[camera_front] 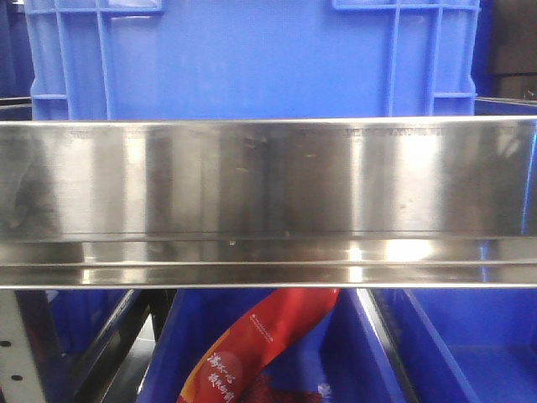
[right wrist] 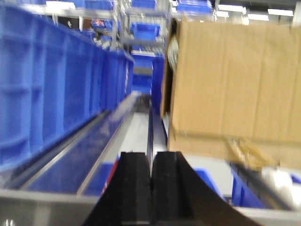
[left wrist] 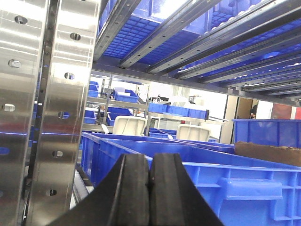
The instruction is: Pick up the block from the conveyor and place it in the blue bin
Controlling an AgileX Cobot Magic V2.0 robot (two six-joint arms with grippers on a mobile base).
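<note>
- So the left gripper [left wrist: 149, 188] has its two black pads pressed flat together, nothing in between
- Same with the right gripper [right wrist: 151, 188], pinched closed on nothing
- Beyond the left one sits a blue bin [left wrist: 225, 181]; beside the right one, a cardboard box [right wrist: 235, 80]
- Front view: steel rail [camera_front: 268, 201], a red packet [camera_front: 252, 353] below
- Can't spot the block anywhere

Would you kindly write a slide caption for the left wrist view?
Left claw shut and empty, facing blue bins beneath a shelf frame, with a perforated steel upright at left.
</note>
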